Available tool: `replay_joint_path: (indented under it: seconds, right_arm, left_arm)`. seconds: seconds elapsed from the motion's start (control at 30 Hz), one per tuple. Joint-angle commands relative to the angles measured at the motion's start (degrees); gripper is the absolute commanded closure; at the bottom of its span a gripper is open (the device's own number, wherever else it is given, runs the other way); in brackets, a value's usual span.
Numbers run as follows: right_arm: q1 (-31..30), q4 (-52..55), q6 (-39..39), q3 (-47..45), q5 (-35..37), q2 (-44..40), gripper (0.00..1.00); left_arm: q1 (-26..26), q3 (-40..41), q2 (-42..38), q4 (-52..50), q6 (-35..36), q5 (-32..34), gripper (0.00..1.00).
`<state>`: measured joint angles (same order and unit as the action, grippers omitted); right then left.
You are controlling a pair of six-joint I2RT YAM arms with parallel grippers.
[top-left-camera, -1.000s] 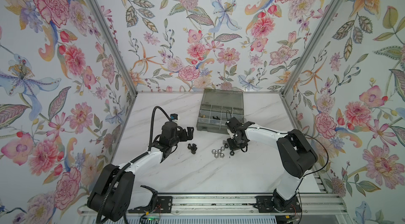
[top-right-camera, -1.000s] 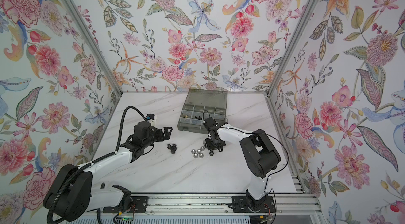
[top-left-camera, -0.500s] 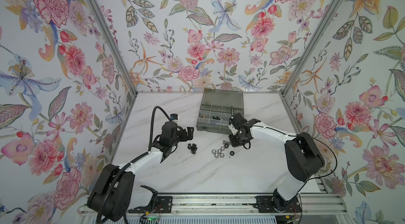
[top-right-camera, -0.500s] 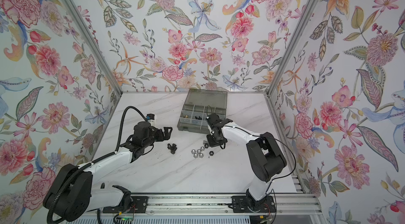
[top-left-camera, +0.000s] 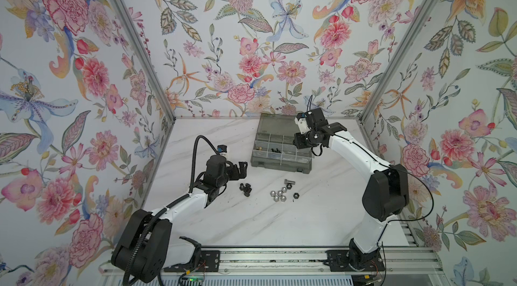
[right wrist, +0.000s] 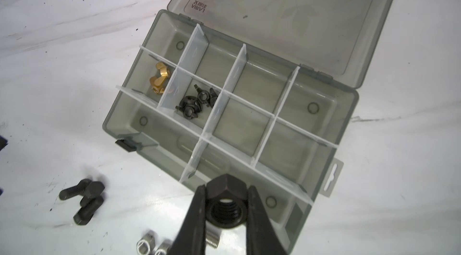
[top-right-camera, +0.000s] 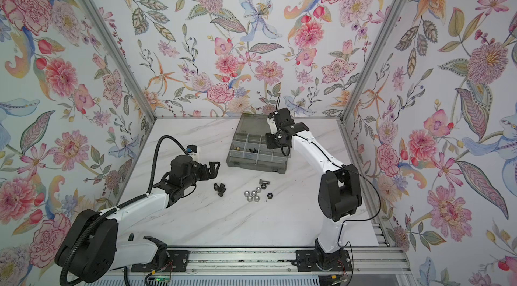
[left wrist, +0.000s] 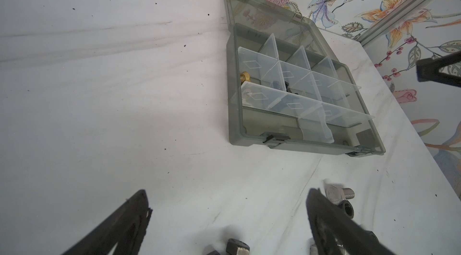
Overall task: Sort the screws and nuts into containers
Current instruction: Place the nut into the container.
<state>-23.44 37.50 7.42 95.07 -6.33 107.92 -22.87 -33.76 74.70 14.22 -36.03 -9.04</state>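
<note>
Holds black nut (right wrist: 225,206) clamped in right gripper (right wrist: 225,189) above box (right wrist: 244,124), left gripper (left wrist: 228,191) wide apart near box; risks nut slipping off its flats early, or striking a divider (right wrist: 215,116) on release and bouncing out of box.

The right gripper (right wrist: 226,189) has been raised from beside the loose silver nuts (top-left-camera: 279,193) near the middle of the table (top-left-camera: 279,228). It has been carried toward the back edge and is now held above the right end of the organiser box (top-left-camera: 279,165). Its jaws have been narrowed onto a black nut (right wrist: 225,206), which has been lifted off the table with it.
</note>
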Motion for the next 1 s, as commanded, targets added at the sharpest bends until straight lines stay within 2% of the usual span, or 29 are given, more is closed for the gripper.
replay_joint_path:
  seconds: [0.0, 0.13, 0.33, 0.97]
  right_arm:
    - [0.0, 1.4, -1.5, 5.0, 1.8, 6.0, 1.00]
    - [0.2, 1.4, -1.3, 9.8, 2.0, 11.3, 1.00]
    - [0.2, 1.5, -1.1, 11.1, 2.9, 15.3, 1.00]
    - [-0.4, 1.5, -1.3, 8.5, 3.2, 15.6, 0.97]
  left_arm:
    - [0.3, -0.3, -0.8, 0.3, 0.1, -0.7, 0.01]
    - [0.3, -0.8, -1.1, -0.6, 0.3, -0.5, 0.01]
    - [0.3, -0.6, -1.9, -1.0, 0.3, 0.0, 0.01]
    - [0.3, -0.3, -2.3, -1.0, 0.3, -0.1, 0.01]
